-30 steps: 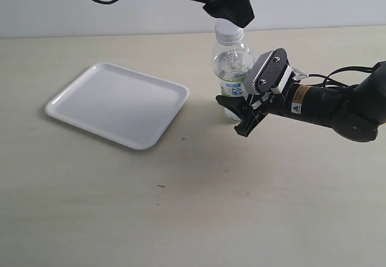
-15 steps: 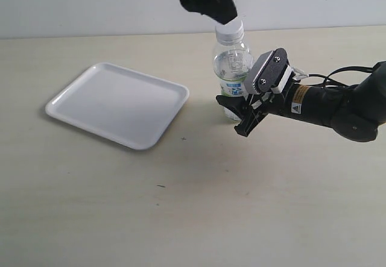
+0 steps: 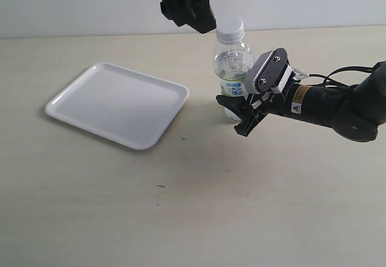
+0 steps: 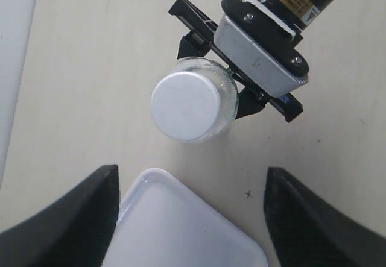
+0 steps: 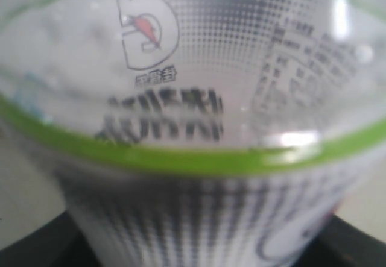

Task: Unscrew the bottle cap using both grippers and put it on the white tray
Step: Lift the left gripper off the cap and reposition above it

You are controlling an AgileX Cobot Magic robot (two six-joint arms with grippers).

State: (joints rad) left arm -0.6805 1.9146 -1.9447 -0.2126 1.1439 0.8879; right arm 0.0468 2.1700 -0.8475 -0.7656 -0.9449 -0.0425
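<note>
In the exterior view the left gripper (image 3: 188, 11) is cut off by the top edge and the right gripper (image 3: 236, 115) covers only part of the lower bottle (image 3: 231, 62), so the left part of its foot still shows on the bench (image 3: 181, 207). In the left wrist view the bottle cap (image 4: 184, 105) hides the neck, and the white tray (image 4: 175, 231) runs off the bottom edge between two blurred dark fingers (image 4: 78, 219). The right wrist view is filled by the label (image 5: 193, 98), its print too blurred to read, with the pads (image 5: 36, 249) only dark corners

Bright, soft, even light over the pale bench (image 3: 181, 219). Faint shadow under the white tray (image 3: 117, 101). Exterior view sharp. Right wrist view badly blurred, label on the bottle (image 5: 193, 128) smeared, small glare spot.
</note>
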